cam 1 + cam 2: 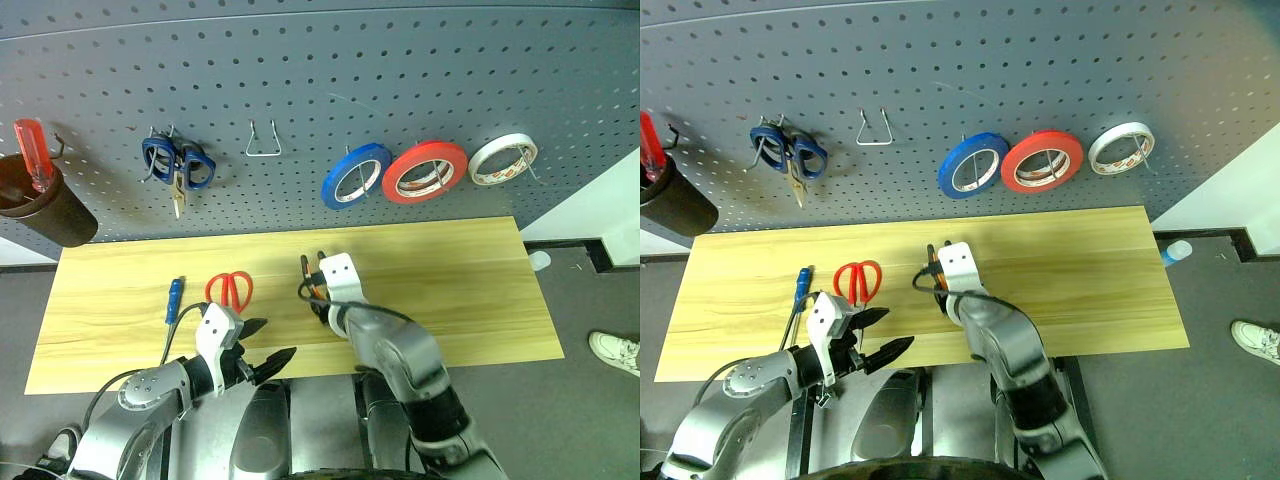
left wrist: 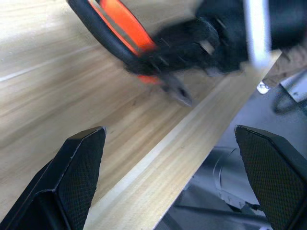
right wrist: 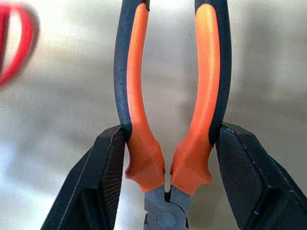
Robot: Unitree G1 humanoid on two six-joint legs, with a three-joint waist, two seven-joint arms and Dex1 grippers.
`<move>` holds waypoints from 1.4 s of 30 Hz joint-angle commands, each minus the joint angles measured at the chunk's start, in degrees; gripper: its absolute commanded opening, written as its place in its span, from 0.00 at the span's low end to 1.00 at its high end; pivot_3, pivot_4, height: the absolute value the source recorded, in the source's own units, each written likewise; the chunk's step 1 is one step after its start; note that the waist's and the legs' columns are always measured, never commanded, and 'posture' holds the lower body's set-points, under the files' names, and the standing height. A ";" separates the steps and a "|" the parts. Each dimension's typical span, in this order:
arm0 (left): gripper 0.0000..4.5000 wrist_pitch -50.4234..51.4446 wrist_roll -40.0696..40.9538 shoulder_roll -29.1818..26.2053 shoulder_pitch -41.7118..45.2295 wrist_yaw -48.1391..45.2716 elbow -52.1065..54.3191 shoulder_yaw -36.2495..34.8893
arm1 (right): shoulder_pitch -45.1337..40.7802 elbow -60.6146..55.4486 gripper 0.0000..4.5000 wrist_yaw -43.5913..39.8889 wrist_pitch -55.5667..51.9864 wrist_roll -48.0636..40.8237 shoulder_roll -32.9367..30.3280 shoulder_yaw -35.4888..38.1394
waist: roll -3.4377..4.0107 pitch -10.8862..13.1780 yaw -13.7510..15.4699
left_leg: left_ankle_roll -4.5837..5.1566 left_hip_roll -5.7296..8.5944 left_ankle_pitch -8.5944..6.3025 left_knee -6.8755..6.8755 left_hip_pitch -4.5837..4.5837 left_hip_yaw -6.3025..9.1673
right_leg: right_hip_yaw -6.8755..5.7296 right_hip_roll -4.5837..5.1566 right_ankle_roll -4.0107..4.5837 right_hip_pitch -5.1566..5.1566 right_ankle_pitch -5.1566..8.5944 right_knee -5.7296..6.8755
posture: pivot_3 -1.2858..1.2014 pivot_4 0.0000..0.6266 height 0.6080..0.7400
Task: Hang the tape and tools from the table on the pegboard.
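We've got the pegboard [image 1: 300, 90] with the red tape [image 1: 425, 171] already hung between blue and white rolls. On the table [image 1: 450, 280], red scissors [image 1: 230, 289] lie flat. Right gripper [image 3: 168, 158] clamps the pliers [image 3: 168, 96], probably lifted slightly; left gripper [image 1: 262, 358] is spread wide, holding nothing.

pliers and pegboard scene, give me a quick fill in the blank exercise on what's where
1. The right gripper is shut on the ____ by the orange-and-black handles.
2. On the pegboard, the red tape hangs between the blue roll and the ____ roll.
3. The red-handled scissors lie on the ____.

Missing words: pliers; white; table
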State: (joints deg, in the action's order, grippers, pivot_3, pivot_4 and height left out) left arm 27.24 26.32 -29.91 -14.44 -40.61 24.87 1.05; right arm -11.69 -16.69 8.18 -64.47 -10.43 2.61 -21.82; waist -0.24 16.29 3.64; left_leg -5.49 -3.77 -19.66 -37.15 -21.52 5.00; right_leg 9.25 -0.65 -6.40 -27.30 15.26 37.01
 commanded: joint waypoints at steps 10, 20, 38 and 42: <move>1.00 -8.52 -1.65 2.10 4.59 -5.33 -8.91 0.70 | 9.45 -18.86 0.55 -9.68 11.61 0.74 -9.87 -1.92 | -0.75 -0.56 0.21 | -0.25 0.03 0.13 -0.05 0.00 -0.02 | -0.03 0.05 -0.01 0.06 -0.02 0.04 | 0.62 0.28 0.90; 1.00 -19.53 1.40 7.68 2.85 -10.55 -12.88 -1.32 | 10.84 -18.96 0.55 -12.16 35.16 6.95 -13.03 -0.64 | -1.39 -3.78 0.42 | -0.28 0.05 0.15 -0.20 0.12 -0.13 | -0.06 0.11 0.00 0.24 -0.04 0.13 | 0.62 0.17 0.90; 1.00 -32.88 1.35 15.13 11.15 -10.57 -23.57 -3.98 | -15.96 0.01 0.55 -12.11 55.44 13.77 -2.31 3.04 | -1.25 -7.24 0.43 | 0.02 0.10 0.02 -0.98 1.52 -0.10 | -0.06 0.09 0.10 2.01 -0.30 0.16 | 0.64 0.12 0.90; 1.00 -35.08 -0.28 17.70 11.09 -8.80 -23.14 -2.48 | -23.66 11.43 0.55 -12.23 60.84 14.07 -0.58 5.35 | -1.24 -7.53 0.91 | -0.03 0.10 0.05 -0.98 1.51 -0.10 | -0.06 0.10 0.10 2.03 -0.33 0.15 | 0.64 0.12 0.90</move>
State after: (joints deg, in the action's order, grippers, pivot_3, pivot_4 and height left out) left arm -6.11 26.53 -12.63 -3.31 -49.95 0.67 -1.71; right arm -33.07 -6.63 -4.31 -6.98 3.31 1.21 -18.22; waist -1.48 8.77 4.55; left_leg -5.52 -3.66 -19.62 -38.12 -20.01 4.90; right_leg 9.19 -0.55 -6.30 -25.28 14.92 37.16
